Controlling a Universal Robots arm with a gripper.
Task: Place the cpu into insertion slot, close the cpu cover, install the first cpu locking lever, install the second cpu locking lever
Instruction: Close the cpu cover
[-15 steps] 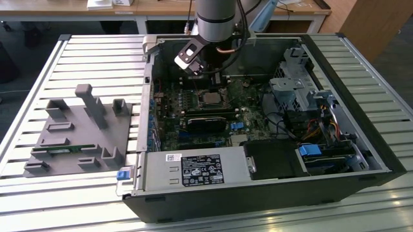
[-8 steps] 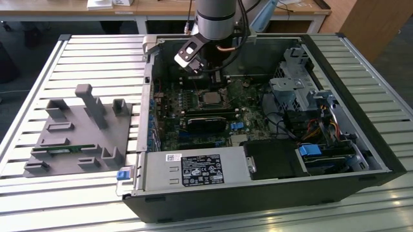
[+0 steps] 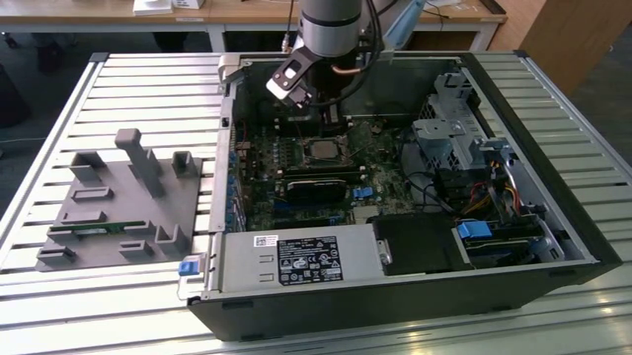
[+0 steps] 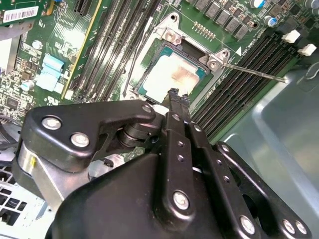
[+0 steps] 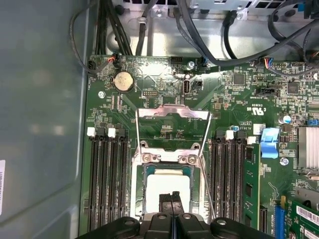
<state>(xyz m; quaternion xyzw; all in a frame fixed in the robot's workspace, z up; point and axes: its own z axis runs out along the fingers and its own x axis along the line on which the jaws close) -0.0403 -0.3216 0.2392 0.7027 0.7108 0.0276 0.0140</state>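
Open computer case with the arm's hand over the processor socket. The cpu (image 5: 159, 183), a small flat square chip with a dull silver-grey metal face and a thin green rim, lies flat in the insertion slot (image 5: 142, 199), the square socket on the green circuit board (image 5: 149, 84). Its metal face is turned up, away from the board. Being square, the chip has no marked long axis; its edges run parallel to the socket frame and to the long black memory slots (image 5: 107, 174) flanking it on either side.

The cpu cover (image 5: 172, 111), a thin silvery metal frame plate with a square cut-out, is swung open. It lies on the side of the socket nearer the round silver coin cell (image 5: 124, 80), hinged at the socket edge, and board components show through its cut-out. Two thin wire locking levers (image 5: 206, 144) stand released, one along each side of the open cover; in the second wrist view one lever juts out over the memory slots.

The black hand (image 5: 171, 199) hangs directly over the chip, its two fingers pressed together with nothing between them. Whether the fingertips touch the metal face cannot be told.

In the exterior view, the black tower case (image 3: 395, 310) lies on its side on a slatted silver metal desk (image 3: 129, 89). A grey moulded fixture (image 3: 118, 200) sits apart from it, toward the exterior view's left.
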